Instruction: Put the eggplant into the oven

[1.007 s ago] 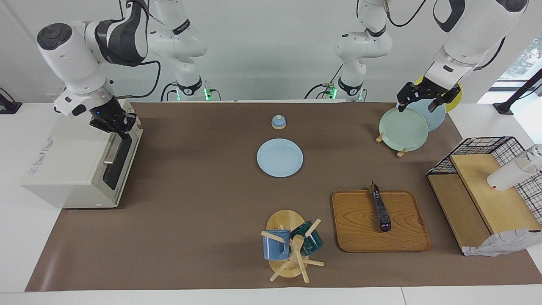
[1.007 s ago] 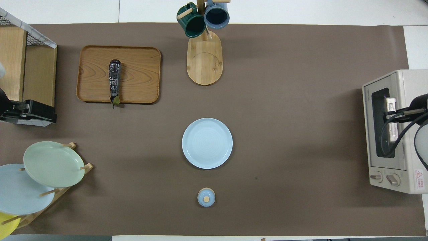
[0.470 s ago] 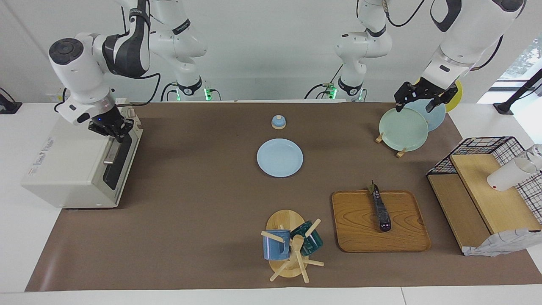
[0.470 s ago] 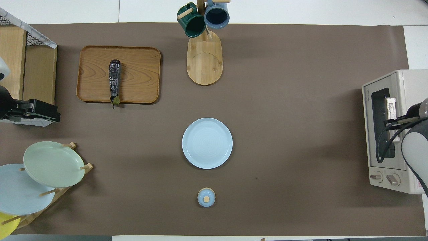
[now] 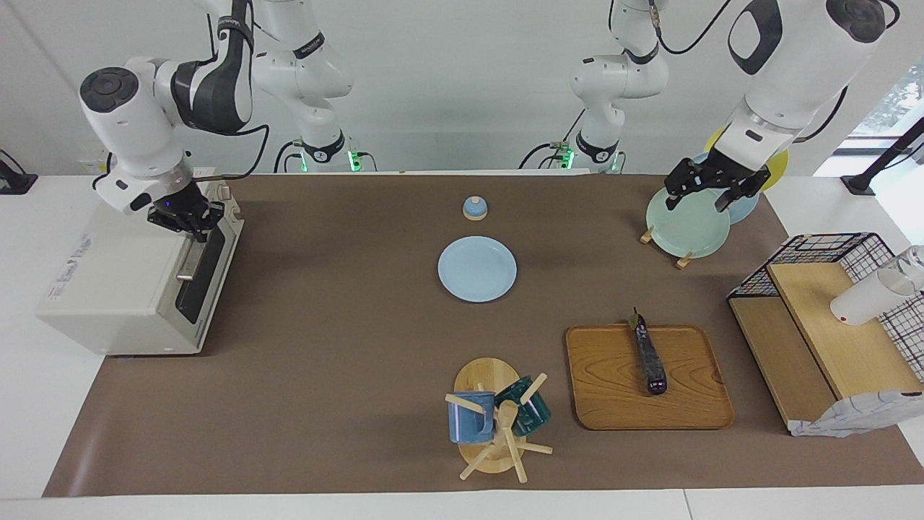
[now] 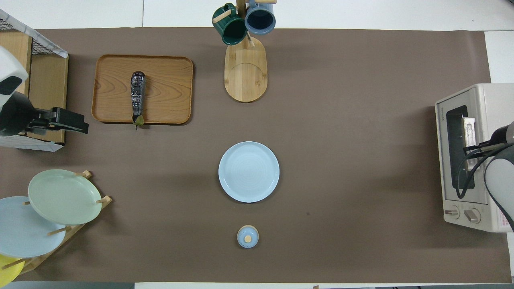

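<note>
Cream-white oven [image 5: 123, 282] sits at the right arm's end of the table, its door shut. The right gripper [image 5: 189, 220] hangs at the door's top edge, perhaps to open it; I cannot tell its fingers. Purple eggplant [image 5: 649, 358] lies on the wooden tray [image 5: 693, 404]. The left gripper [image 5: 700, 189], open and empty, is near the plate rack [image 5: 682, 260].

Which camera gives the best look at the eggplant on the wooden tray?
The overhead view: the eggplant lies full length on the wooden tray, its green stem clear. The facing view shows the eggplant smaller and foreshortened.
</note>
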